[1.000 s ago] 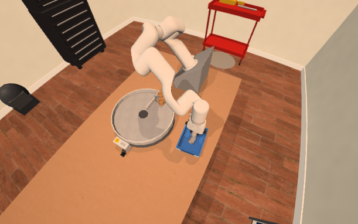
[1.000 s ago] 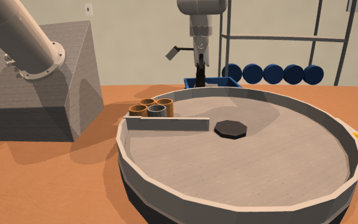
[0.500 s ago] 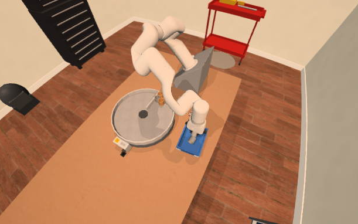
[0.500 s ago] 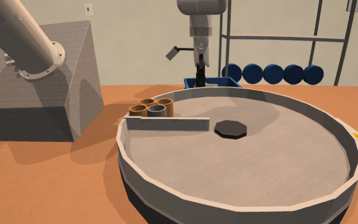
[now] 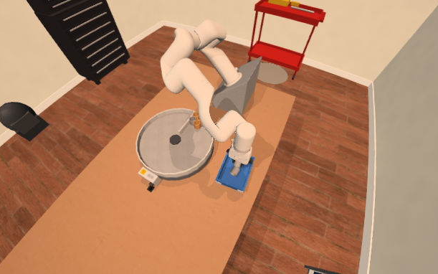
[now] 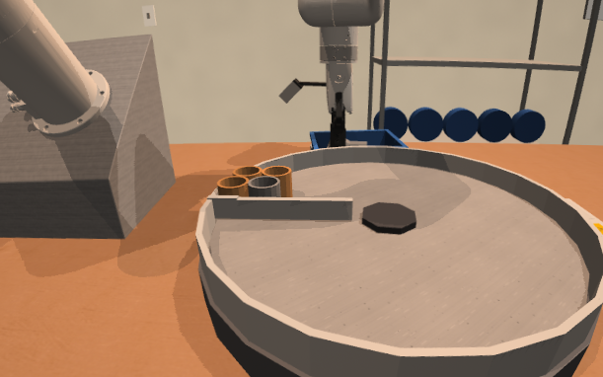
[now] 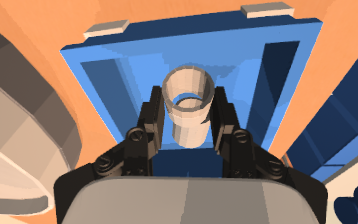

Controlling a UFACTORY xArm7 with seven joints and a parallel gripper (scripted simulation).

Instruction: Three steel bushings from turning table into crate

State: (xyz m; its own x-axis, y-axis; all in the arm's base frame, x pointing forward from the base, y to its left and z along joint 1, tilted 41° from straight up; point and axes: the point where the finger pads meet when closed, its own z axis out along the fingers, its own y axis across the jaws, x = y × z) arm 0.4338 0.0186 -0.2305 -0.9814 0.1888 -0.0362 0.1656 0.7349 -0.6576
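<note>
I have the black two-fingered tool (image 5: 240, 163) (image 6: 338, 140) (image 7: 187, 99) clenched on a pale grey steel bushing (image 5: 235, 170) (image 7: 181, 114), a hollow cylinder gripped by its sides with its open end facing my wrist camera. The white jointed arm (image 5: 193, 80) (image 6: 339, 74) reaches out past the round grey turning table (image 5: 155, 154) (image 6: 411, 291) (image 7: 30, 95) and puts that bushing over the blue rectangular crate (image 5: 246, 173) (image 6: 361, 133) (image 7: 190, 37). Below it, seen partly through its bore, I make out what looks like a second pale bushing (image 7: 191, 137) in the crate; I can't tell whether the two touch.

The crate sits on the orange-brown counter (image 5: 119, 222) (image 6: 114, 306) (image 7: 85, 75), near the turning table but apart from it. On the turning table, three orange-brown bushings (image 5: 197, 124) (image 6: 285, 183) and one dark grey steel bushing (image 5: 192, 120) (image 6: 264, 188) stand upright in a tight cluster by the rim. The grey one is just beside the straight pale divider (image 5: 185, 125) (image 6: 287, 209), which points towards the dark hub (image 5: 175, 139) (image 6: 389, 217).
</note>
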